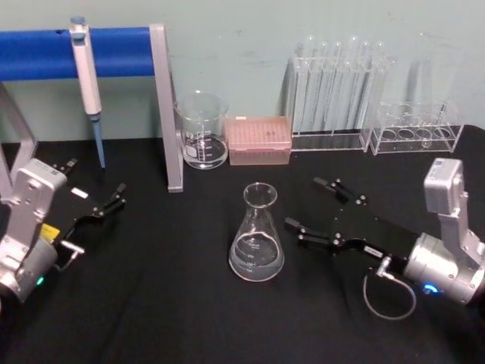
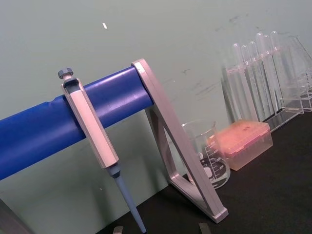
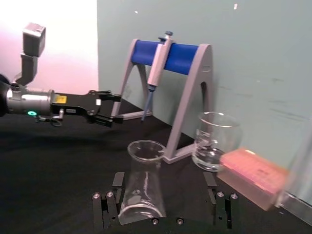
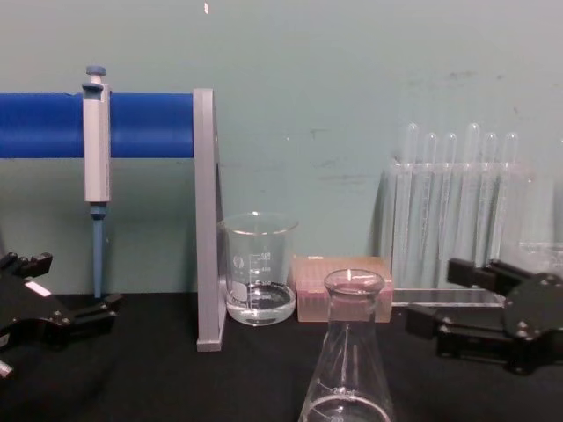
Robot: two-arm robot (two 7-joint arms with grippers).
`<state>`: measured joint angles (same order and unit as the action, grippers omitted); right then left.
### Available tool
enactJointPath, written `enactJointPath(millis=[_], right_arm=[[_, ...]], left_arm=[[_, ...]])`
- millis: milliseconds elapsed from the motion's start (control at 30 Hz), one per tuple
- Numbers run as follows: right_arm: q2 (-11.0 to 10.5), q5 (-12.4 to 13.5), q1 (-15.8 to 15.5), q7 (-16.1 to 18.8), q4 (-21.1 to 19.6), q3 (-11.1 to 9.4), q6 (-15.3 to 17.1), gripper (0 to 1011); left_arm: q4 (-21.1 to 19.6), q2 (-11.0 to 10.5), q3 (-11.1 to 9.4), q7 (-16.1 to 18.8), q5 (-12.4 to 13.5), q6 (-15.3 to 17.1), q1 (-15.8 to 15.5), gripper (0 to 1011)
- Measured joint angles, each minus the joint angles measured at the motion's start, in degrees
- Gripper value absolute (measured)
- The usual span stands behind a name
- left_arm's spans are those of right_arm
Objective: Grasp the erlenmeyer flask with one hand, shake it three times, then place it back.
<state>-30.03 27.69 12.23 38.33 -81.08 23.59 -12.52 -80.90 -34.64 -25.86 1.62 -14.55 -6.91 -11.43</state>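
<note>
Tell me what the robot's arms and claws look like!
The left gripper and right gripper are black with thin fingers on silver round wrists topped by grey boxes. The left has a white sticker, yellow label and green light. The right has a looping grey cable and blue light.

erlenmeyer flask [image 1: 257,244]: clear glossy glass | table cover [image 1: 167,303]: matt black cloth | beaker [image 1: 203,130]: clear glass

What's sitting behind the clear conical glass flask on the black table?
Behind the clear glass conical flask stands a pink rectangular plastic box, with a straight-walled glass beaker to its left. From the chest view, the flask's neck covers part of the box's front.
</note>
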Motion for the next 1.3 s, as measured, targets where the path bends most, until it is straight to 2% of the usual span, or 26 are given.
enactJointPath(millis=[467, 1300], right_arm=[[3.3, 1.2, 5.1, 4.2, 5.8, 3.4, 1.3, 1000], [7.9, 0.9, 12.4, 6.1, 15.1, 7.1, 2.0, 1000]], left_arm=[[0.0, 0.0, 0.0, 0.0, 0.0, 0.0, 0.0, 1001], [0.0, 0.0, 0.0, 0.0, 0.0, 0.0, 0.0, 1001]])
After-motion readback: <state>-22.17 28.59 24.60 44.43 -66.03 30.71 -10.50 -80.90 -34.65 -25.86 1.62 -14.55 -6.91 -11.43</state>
